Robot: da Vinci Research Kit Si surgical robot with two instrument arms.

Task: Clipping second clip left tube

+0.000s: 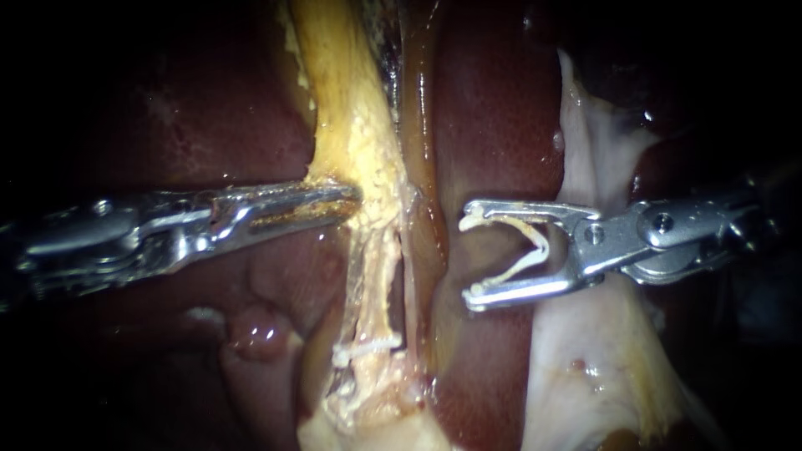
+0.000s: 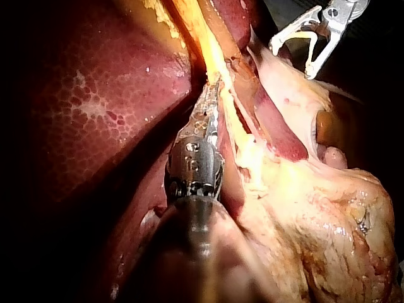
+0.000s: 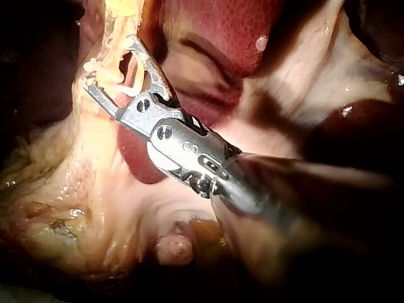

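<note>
Currently right instrument (image 1: 466,260) jaws wide, carrying unfired clip (image 1: 535,250). Left tube (image 1: 372,250) runs upright beyond tips, brown tube (image 1: 426,209) between. Left instrument (image 1: 351,200) clamps left tube.

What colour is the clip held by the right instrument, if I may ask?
White; the clip shows best in the endoscope view.

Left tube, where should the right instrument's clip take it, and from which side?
Likely the bare left tube between the left instrument and the placed clip, from the endoscope view's right: it runs upright, so the loaded clip straddles it crosswise.
</note>
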